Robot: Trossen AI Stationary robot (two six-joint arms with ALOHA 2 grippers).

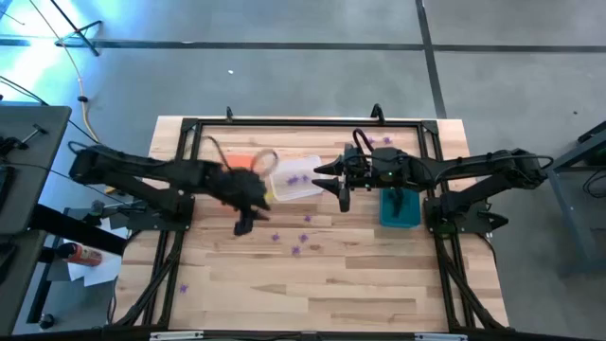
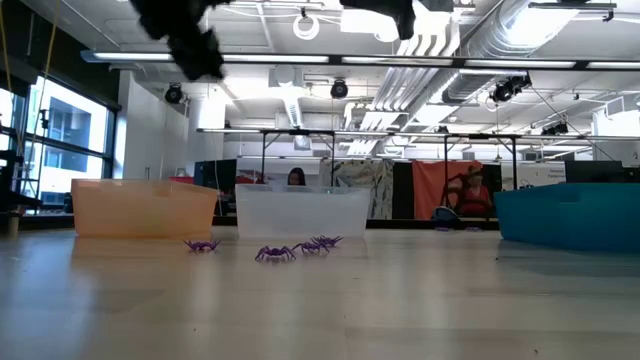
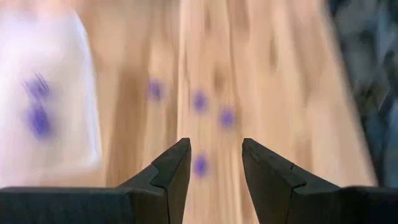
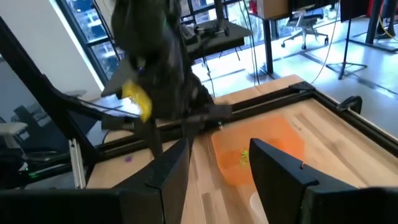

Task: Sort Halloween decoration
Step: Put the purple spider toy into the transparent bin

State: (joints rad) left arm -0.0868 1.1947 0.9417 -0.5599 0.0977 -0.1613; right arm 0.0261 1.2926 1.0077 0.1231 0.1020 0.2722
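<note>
Several purple spidery trinkets [image 1: 295,239] of the Halloween decoration lie loose on the wooden table in front of the bins; the low view shows them too [image 2: 275,253]. More purple ones sit in the clear bin [image 1: 295,178]. A yellow-green one [image 4: 244,157] lies in the orange bin [image 4: 261,149]. My left gripper [image 3: 216,146] is open, tilted down above the loose purple trinkets [image 3: 200,165], touching none; in the high view it hangs just left of them [image 1: 242,225]. My right gripper [image 4: 219,146] is open and nearly level, above the clear bin's right end [image 1: 327,175].
The orange bin [image 2: 145,208], clear bin [image 2: 300,212] and teal bin [image 2: 570,215] stand in a row across the table's middle. The teal bin [image 1: 399,206] sits under my right arm. A black frame [image 1: 189,128] borders the table. Stray purple trinkets lie near the far edge [image 1: 386,142] and the near left [image 1: 184,287].
</note>
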